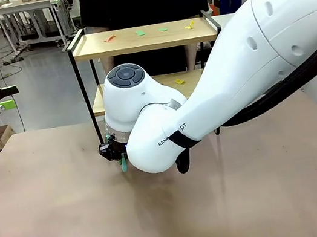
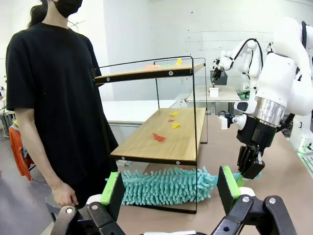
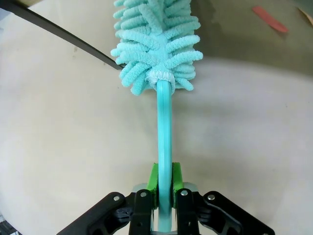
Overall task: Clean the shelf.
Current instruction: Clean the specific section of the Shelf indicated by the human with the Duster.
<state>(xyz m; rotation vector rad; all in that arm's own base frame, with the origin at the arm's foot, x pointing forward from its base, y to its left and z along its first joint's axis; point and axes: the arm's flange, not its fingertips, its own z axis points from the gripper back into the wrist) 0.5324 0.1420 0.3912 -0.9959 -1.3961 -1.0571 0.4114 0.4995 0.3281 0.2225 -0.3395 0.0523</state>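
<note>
The shelf (image 1: 144, 37) stands at the table's far side, with coloured paper scraps (image 1: 140, 33) on its top board and more scraps (image 2: 158, 137) on the lower board (image 2: 166, 142). My right gripper (image 1: 115, 152) is shut on the teal handle (image 3: 165, 142) of a fluffy teal duster (image 2: 166, 186). The duster head lies on the table under the lower board, inside the black frame. My left gripper (image 2: 171, 196) is open and holds nothing. It hovers off the table's left side (image 1: 10, 97) and faces the shelf's end.
A person in a black shirt (image 2: 54, 98) stands behind the shelf with one hand (image 2: 63, 193) low by its corner. The shelf's black base bar (image 3: 58, 36) runs beside the duster head. My right arm (image 1: 248, 72) spans the table's right half. The brown tabletop (image 1: 72, 219) stretches in front.
</note>
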